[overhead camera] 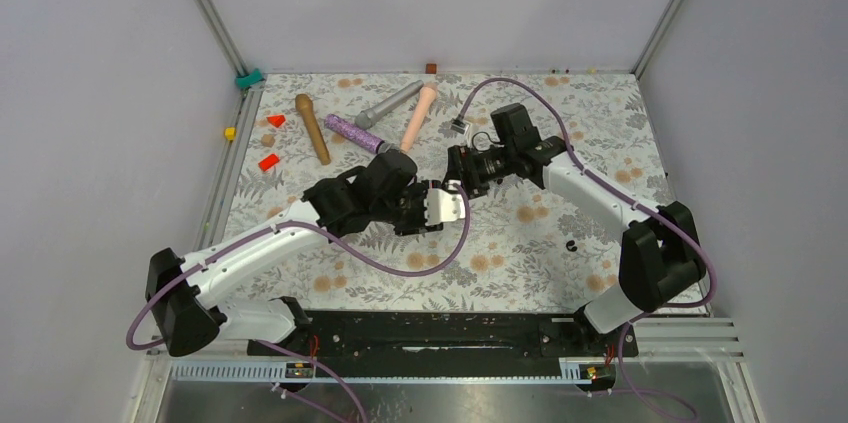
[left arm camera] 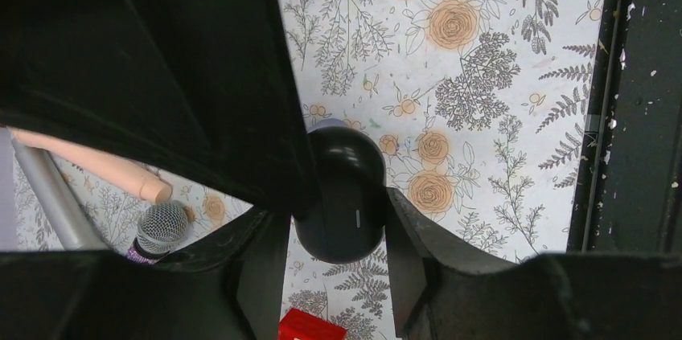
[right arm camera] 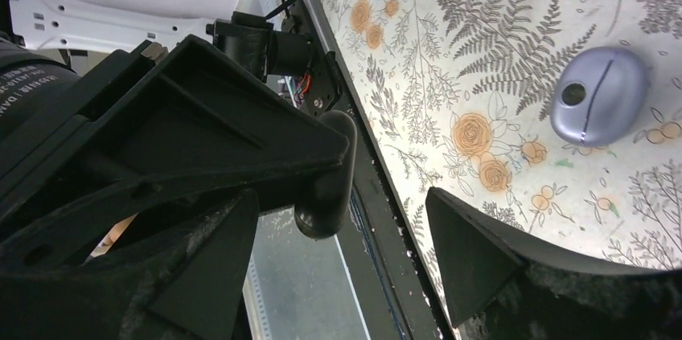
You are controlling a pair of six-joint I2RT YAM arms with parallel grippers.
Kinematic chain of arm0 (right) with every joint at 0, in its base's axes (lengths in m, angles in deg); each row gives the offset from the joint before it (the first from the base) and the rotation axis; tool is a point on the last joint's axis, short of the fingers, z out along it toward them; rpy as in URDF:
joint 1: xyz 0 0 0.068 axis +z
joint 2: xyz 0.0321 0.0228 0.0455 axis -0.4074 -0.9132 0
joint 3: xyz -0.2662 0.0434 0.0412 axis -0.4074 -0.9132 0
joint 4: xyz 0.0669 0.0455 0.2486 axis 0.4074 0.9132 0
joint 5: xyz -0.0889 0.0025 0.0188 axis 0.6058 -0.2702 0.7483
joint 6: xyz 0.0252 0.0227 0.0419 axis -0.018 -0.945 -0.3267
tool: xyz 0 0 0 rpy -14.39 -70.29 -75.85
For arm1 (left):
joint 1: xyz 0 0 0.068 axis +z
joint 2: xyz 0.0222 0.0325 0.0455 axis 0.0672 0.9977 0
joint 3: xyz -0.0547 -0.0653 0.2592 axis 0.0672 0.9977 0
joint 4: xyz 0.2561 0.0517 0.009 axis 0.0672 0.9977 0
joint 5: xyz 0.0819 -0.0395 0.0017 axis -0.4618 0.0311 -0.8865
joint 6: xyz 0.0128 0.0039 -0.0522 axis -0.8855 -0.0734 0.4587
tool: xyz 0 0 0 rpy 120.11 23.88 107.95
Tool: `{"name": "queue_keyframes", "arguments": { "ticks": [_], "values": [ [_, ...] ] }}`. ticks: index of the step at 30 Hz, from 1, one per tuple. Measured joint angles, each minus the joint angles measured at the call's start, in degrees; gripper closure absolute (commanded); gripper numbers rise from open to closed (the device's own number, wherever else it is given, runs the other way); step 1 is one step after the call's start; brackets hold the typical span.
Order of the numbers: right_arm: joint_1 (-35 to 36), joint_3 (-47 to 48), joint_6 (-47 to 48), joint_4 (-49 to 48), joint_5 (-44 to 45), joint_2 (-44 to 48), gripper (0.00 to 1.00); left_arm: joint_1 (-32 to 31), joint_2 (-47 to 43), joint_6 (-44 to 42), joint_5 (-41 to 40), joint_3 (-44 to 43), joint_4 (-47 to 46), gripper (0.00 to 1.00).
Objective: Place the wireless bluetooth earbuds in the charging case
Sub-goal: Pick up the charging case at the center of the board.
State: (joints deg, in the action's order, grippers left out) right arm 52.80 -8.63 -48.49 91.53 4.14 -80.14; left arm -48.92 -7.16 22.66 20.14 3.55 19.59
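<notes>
In the upper left of the top view, a brown rod (overhead camera: 312,128), a purple microphone (overhead camera: 355,133), a grey rod (overhead camera: 390,103) and a peach rod (overhead camera: 420,115) lie on the flowered cloth (overhead camera: 520,243). Below them, at mid-frame, the left gripper (left arm camera: 334,207) is closed narrowly on the black oval charging case. In the left wrist view its fingers (left arm camera: 410,251) press the case's two sides. Just to the right in the top view, the right gripper (right arm camera: 342,195) faces it with its jaws spread wide and nothing held. In the upper right of the right wrist view, another thing lies on the cloth, lavender, with a seam and a dark round spot, apart from both grippers. Toward the right of the top view lies a small black speck (overhead camera: 570,244), too small to identify.
</notes>
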Motion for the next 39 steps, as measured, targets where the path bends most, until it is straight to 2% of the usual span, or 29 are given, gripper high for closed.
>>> {"name": "queue_keyframes", "arguments": {
  "ticks": [2, 11, 16, 21, 23, 26, 32, 35, 38, 39],
  "values": [
    [1.11, -0.17, 0.00, -0.83, -0.15, 0.00, 0.21, -0.22, 0.00, 0.11, -0.15, -0.28, -0.04, 0.69],
    [2.75, -0.57, 0.11, -1.07, -0.31, 0.00, 0.51, -0.83, 0.00, 0.15, -0.48, -0.35, 0.02, 0.69],
    [2.75, -0.57, 0.04, -1.07, -0.35, 0.00, 0.58, -0.85, 0.00, 0.20, -0.87, -0.35, 0.00, 0.68],
    [2.78, -0.57, -0.07, -1.09, -0.57, 0.00, 0.74, -0.94, 0.00, 0.26, -1.29, -0.35, 0.04, 0.65],
    [2.78, -0.57, -0.07, -1.07, -0.59, -0.02, 0.78, -0.94, 0.00, 0.31, -1.44, -0.35, 0.02, 0.61],
    [2.78, -0.57, -0.02, -1.07, -0.66, 0.00, 0.78, -0.94, 0.00, 0.35, -1.86, -0.35, 0.00, 0.55],
    [2.80, -0.57, 0.04, -1.05, -1.05, 0.00, 0.79, -1.14, -0.04, 0.63, -2.71, -0.33, -0.96, 0.23],
    [2.80, -0.57, 0.11, -1.05, -1.51, 0.00, 0.79, -1.14, -0.26, 0.98, -3.37, -0.24, -2.21, 0.14],
    [2.80, -0.57, 0.46, -1.03, -1.60, 0.00, 0.80, -1.14, -0.74, 1.27, -3.89, 0.20, -2.99, 0.02],
    [2.80, -0.57, 0.74, -0.94, -1.55, 0.00, 0.80, -1.11, -0.96, 1.42, -4.04, 0.42, -3.06, 0.01]
  ]
}}
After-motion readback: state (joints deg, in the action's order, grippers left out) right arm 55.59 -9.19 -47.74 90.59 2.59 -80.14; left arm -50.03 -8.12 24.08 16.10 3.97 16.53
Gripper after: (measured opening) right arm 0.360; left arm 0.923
